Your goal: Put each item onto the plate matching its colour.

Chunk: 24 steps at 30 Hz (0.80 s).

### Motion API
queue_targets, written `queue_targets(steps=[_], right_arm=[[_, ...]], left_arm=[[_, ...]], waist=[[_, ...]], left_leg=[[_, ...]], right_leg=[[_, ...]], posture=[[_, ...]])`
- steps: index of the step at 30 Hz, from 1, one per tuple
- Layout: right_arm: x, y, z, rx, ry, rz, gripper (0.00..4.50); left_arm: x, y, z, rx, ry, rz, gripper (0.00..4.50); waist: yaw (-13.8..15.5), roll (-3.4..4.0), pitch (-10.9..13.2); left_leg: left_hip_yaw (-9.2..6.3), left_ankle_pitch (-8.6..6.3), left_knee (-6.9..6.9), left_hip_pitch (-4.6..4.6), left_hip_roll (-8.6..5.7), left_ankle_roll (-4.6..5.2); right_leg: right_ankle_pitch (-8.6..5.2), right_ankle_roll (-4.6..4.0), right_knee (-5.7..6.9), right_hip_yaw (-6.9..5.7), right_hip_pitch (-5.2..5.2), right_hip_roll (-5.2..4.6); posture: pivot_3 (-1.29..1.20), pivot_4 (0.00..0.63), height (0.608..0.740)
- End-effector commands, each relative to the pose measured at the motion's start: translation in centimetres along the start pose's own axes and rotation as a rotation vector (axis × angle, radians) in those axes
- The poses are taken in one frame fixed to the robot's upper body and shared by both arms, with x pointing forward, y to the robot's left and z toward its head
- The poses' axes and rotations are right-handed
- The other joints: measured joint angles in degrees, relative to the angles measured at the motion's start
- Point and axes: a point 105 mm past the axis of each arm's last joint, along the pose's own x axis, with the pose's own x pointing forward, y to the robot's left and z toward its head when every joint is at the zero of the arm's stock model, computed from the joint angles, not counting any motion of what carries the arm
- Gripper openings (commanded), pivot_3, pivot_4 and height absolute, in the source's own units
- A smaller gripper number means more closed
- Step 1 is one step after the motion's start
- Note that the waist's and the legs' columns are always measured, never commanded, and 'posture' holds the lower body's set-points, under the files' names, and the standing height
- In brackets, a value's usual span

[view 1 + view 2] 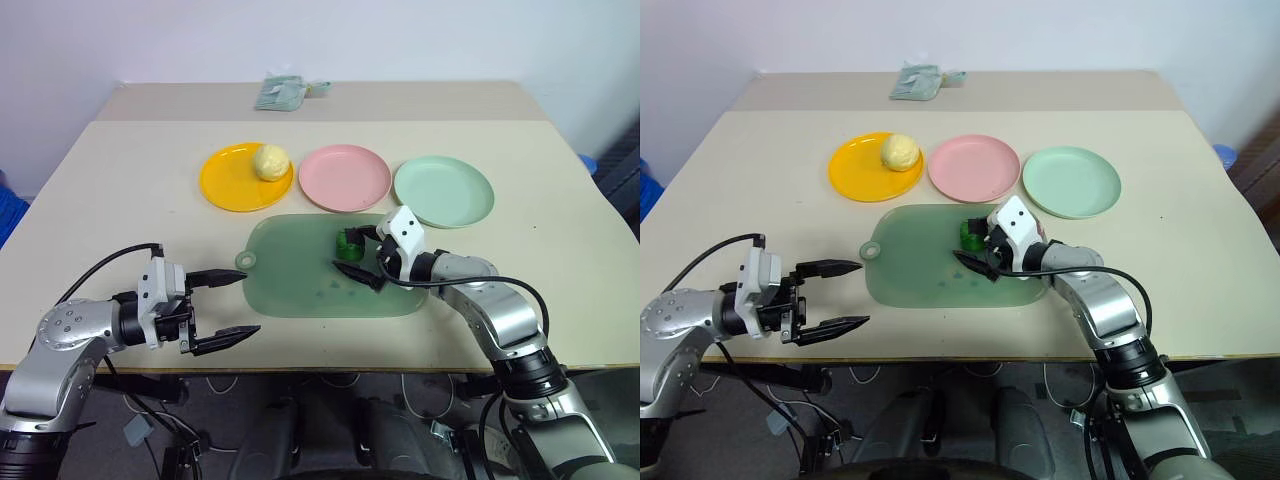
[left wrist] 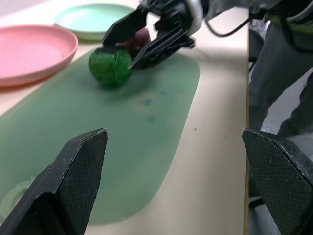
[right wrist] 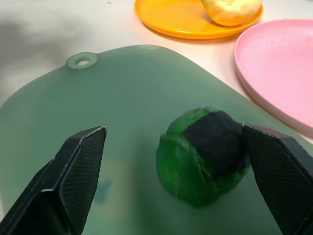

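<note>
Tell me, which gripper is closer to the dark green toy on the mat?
Right. The right gripper is open with the dark green toy between its fingers; the left gripper hangs open past the green mat's tab end.

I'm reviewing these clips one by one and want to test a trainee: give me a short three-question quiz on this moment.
1. True or false: the pale yellow roundish toy lump lies on the round orange-yellow plastic plate.
2. What sits between the right gripper's open fingers? A) the dark green black-banded toy chunk B) a maroon ball C) nothing
3. Fill in: the green chunk rests on the large translucent green ____, not yet on the round mint green plastic plate.

Key: 1 true. 2 A; the fingers flank it, not closed. 3 mat. The left gripper is open over bare table, holding nothing.
</note>
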Motion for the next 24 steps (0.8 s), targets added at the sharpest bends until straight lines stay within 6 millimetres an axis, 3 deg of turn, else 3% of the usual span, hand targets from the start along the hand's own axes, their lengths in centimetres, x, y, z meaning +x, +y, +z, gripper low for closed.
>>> queue_targets(steps=[1, 7, 10, 13, 15, 20, 24], right_arm=[[0.5, -0.6, 0.7, -0.019, -0.006, -0.028, 4.5], [1.0, -1.4, 0.4, -0.024, 0.019, -0.065, 4.5], [1.1, -1.5, 0.5, -0.029, 0.02, -0.072, 3.58], [1.1, -1.7, 0.6, -0.03, 0.018, -0.076, 2.11], [1.0, -1.7, 1.1, -0.036, 0.003, -0.078, 1.56], [0.0, -2.3, 5.5, 0.008, -0.153, -0.061, 1.53], [-1.2, -4.9, 9.7, -0.017, -0.29, -0.104, 1.53]], left_arm=[[0.1, -0.5, 1.3, 0.038, -0.035, -0.009, 4.47], [0.5, -0.6, 1.6, 0.041, -0.05, 0.0, 4.47], [0.7, -0.7, 1.8, 0.041, -0.055, 0.003, 4.5], [0.8, -0.7, 1.8, 0.04, -0.06, 0.009, 4.5], [0.8, -0.7, 1.9, 0.038, -0.062, 0.015, 4.5], [1.1, -0.5, 2.1, 0.033, -0.077, 0.031, 4.5], [1.4, -0.5, 2.2, 0.033, -0.087, 0.037, 4.5]], waist=[[-0.06, 0.0, 0.0], [-0.13, 0.01, 0.0], [-0.1, 0.01, 0.0], [-0.15, 0.01, 0.0], [-0.15, 0.01, 0.0], [-0.16, 0.03, 0.02], [-0.29, 0.08, 0.05]], left_leg=[[0.0, 0.0, 0.0, 0.0, 0.0, 0.0], [0.0, 0.0, -0.02, 0.0, 0.0, 0.0], [0.0, 0.0, -0.02, 0.0, 0.0, 0.0], [0.0, 0.0, -0.02, 0.0, 0.0, 0.0], [0.0, 0.0, -0.02, 0.0, 0.0, 0.0], [0.0, 0.0, -0.02, 0.0, 0.0, 0.0], [0.0, 0.0, -0.01, 0.0, 0.0, 0.0]], right_leg=[[0.0, 0.0, 0.0, 0.0, -0.01, 0.0], [0.01, 0.01, 0.02, 0.0, -0.02, 0.01], [0.01, 0.01, 0.02, -0.01, -0.02, 0.02], [0.01, 0.01, 0.01, -0.01, -0.02, 0.02], [0.01, 0.01, 0.02, -0.01, -0.02, 0.02], [0.01, 0.01, 0.02, -0.01, -0.02, 0.02], [0.02, 0.02, 0.03, -0.02, -0.03, 0.03]], posture=[[0.0, 0.15, 0.74], [0.0, 0.15, 0.74], [0.0, 0.15, 0.74], [0.0, 0.15, 0.74], [0.0, 0.15, 0.74], [0.0, 0.15, 0.74], [0.0, 0.15, 0.74]])
